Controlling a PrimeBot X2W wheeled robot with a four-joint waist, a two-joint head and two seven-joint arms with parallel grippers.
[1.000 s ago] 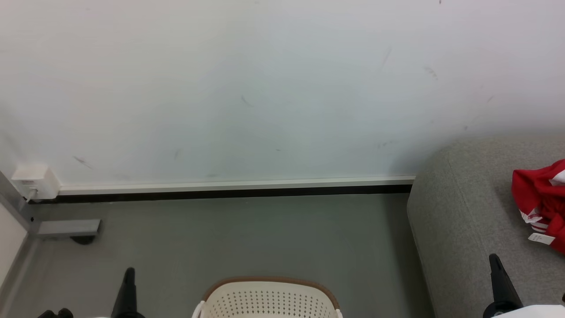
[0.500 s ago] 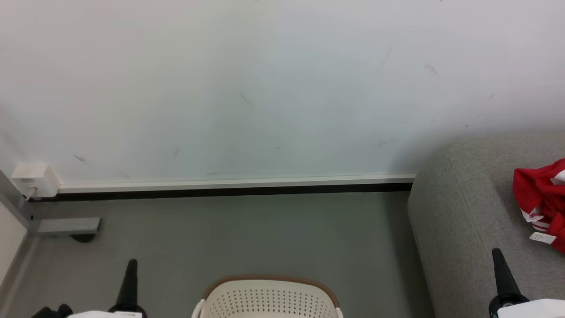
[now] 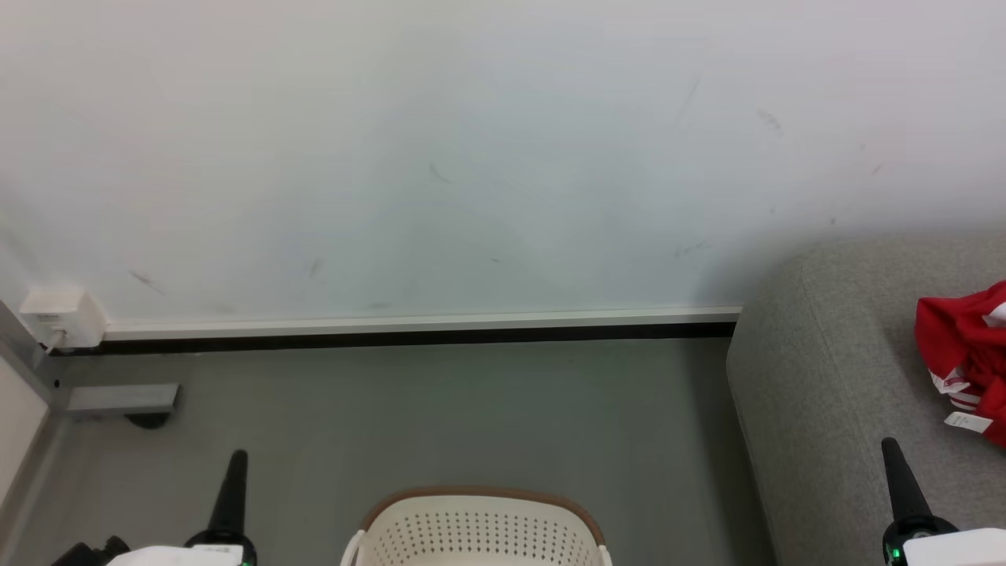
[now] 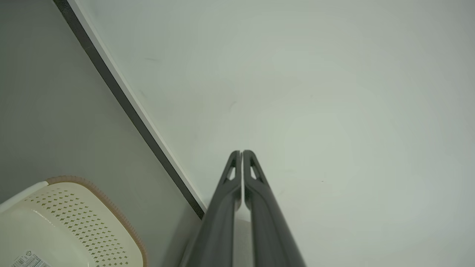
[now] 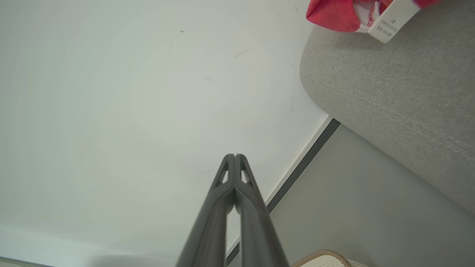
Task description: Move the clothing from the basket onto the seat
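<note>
Clearly, the left gripper is pinched closed, its two dark fingers meeting at the tips with nothing between them. It points upward just to the left of the basket, over grey floor. The right gripper is likewise closed and empty, tips touching. It stands well to the right of the basket, over the near part of the seat. The basket, cream-white with rows of small holes and a brown rim, sits on the floor between the two grippers, and neither touches it. A printed label sits on a smooth part of it. The clothing, a bright red bundle with white stripes, lies crumpled on the seat, far to the right of the basket and well apart from it. A small white tag hangs at its near edge. The right gripper's tip is near the clothing but clear of it. The seat, light-grey fabric with a rounded corner, stands to the right of the basket with a strip of floor between them. Beyond the basket a pale, faintly scuffed wall meets the floor at a white-and-black baseboard. Far to the left of the basket a small white box sits on the wall just above the baseboard. A grey metal bar lies on the floor close by it.
</note>
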